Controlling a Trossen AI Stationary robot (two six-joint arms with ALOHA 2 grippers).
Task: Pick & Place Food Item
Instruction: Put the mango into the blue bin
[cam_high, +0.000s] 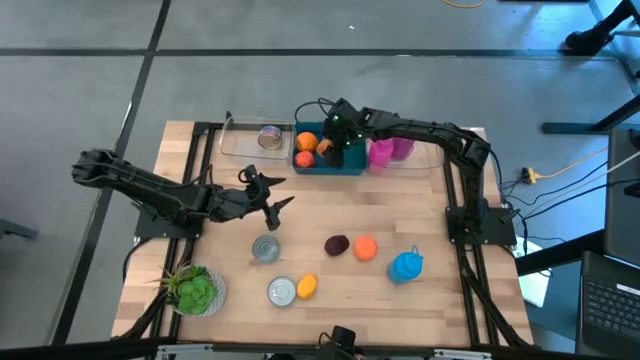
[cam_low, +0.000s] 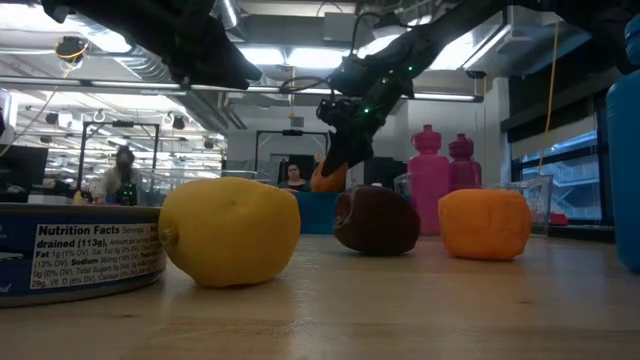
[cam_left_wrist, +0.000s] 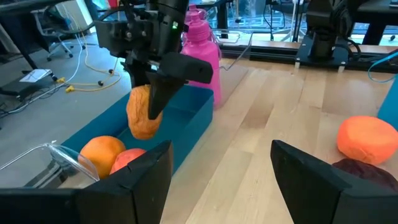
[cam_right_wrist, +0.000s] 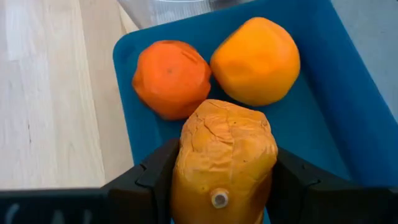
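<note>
Two fruits already lie in the blue bin (cam_high: 328, 163) at the table's far edge: an orange one (cam_right_wrist: 256, 60) and a redder one (cam_right_wrist: 171, 78), touching each other. The right gripper (cam_right_wrist: 222, 180) hangs just above that bin, clamped on a tan, wrinkled food item (cam_right_wrist: 224, 158) (it looks like a pastry or a squash, I cannot tell which), which sits between the two dark fingers over the bin's open floor beside the two fruits.

By my judgement the placing step is in hand: the carry is done and the release is not. The next move calls for lowering the piece into the free part of the bin, clear of the fruits, and then parting the fingers.

The left gripper (cam_high: 268, 203) waits over the middle of the table, left of centre, its fingers apart and holding nothing. Nearer the front edge lie a dark fruit (cam_high: 337, 245), another orange piece (cam_high: 366, 247) and a yellow lemon (cam_high: 307, 286), probably the next to be moved.
</note>
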